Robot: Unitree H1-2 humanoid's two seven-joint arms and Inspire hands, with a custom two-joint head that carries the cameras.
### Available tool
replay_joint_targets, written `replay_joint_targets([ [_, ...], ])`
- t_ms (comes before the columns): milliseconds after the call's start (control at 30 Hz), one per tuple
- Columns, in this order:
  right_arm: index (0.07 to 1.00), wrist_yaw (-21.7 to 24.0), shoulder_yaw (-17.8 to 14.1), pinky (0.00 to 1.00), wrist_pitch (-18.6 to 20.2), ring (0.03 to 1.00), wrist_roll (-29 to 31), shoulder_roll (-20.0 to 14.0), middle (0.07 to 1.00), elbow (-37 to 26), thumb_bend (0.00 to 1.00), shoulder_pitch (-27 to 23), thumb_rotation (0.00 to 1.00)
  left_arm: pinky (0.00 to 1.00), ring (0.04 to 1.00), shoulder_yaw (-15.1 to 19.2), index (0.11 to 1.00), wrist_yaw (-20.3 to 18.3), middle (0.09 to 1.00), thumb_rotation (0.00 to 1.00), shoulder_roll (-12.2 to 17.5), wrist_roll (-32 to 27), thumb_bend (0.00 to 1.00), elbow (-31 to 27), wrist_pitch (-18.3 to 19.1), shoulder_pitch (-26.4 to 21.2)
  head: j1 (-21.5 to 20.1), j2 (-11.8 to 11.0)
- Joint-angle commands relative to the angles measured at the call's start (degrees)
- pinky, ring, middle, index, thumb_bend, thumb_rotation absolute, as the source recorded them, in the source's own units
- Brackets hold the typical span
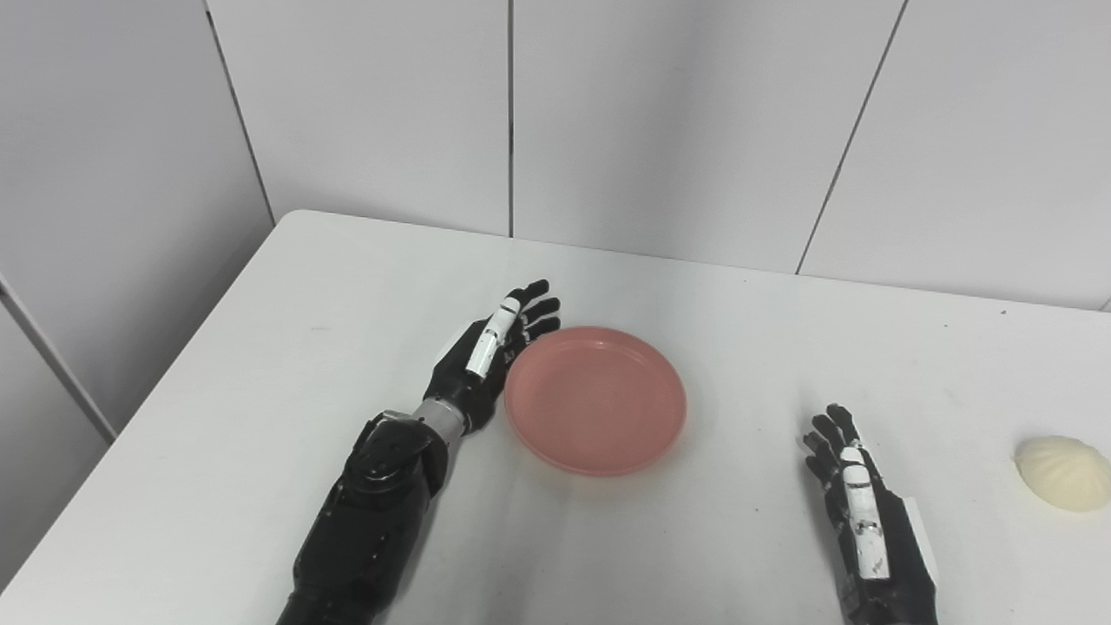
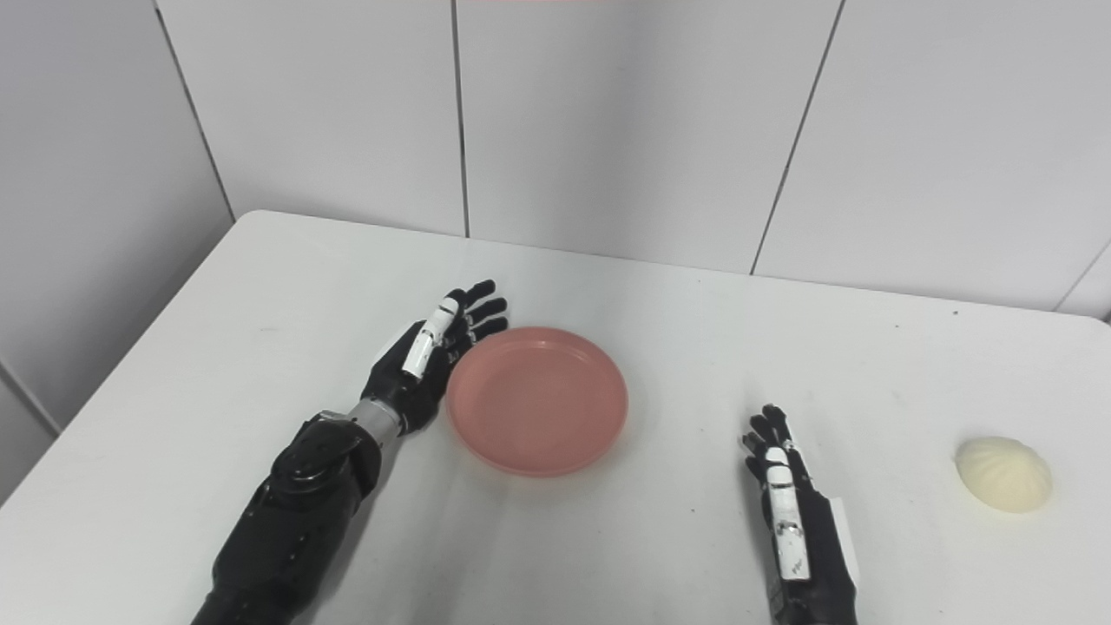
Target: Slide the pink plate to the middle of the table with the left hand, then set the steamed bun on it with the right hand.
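Two black robot hands reach over a white table [image 1: 260, 365]. The left hand [image 1: 490, 351], fingers spread and grasping nothing, rests against the left rim of an empty pink plate [image 1: 595, 399] at centre frame. The right hand [image 1: 855, 503], lower right, lies released. A steamed bun [image 1: 1064, 471] sits far right.

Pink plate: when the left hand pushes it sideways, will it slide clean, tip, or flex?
The pink plate looks like rigid plastic, so it probably won't flex. It sits flat and low on the smooth white table, so it should slide rather than tip. The left hand is open against its left rim; an off-centre push may spin it slightly.
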Motion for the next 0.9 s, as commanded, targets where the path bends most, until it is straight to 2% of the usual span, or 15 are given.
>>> replay_joint_targets([
  [0,0.951,0.6,1.0,0.95,1.8,0.932,-0.2,0.6,0.941,-0.9,0.22,0.4,1.00,0.91,0.900,-2.0,0.899,-2.4,0.908,1.00,-0.9,1.1,0.38,3.9,3.2,2.4,-0.8,0.2],
  [167,0.944,0.0,1.5,0.93,1.7,0.925,-1.3,0.9,0.935,-0.9,0.23,0.5,1.00,0.90,0.894,-1.9,0.892,-4.5,0.902,1.00,-1.0,-0.2,0.39,4.6,3.6,2.7,-2.5,0.4],
  [433,0.942,-0.7,2.1,0.92,2.3,0.919,-1.7,1.2,0.933,-1.2,0.24,0.7,1.00,0.89,0.884,-3.5,0.879,-6.4,0.890,1.00,-0.8,1.5,0.40,6.1,2.2,3.3,-4.0,0.8],
  [733,0.944,-1.0,2.0,0.92,2.6,0.922,-1.8,1.1,0.935,-1.2,0.25,0.6,1.00,0.90,0.892,-3.4,0.888,-5.9,0.898,1.00,-0.7,2.4,0.40,6.9,1.7,3.1,-7.0,0.6],
  [867,0.943,-1.2,1.5,0.93,0.5,0.923,-2.2,0.6,0.934,0.0,0.24,0.2,1.00,0.91,0.901,-3.0,0.896,-6.2,0.908,1.00,-0.6,2.0,0.41,6.8,1.7,3.1,-9.0,0.3],
])
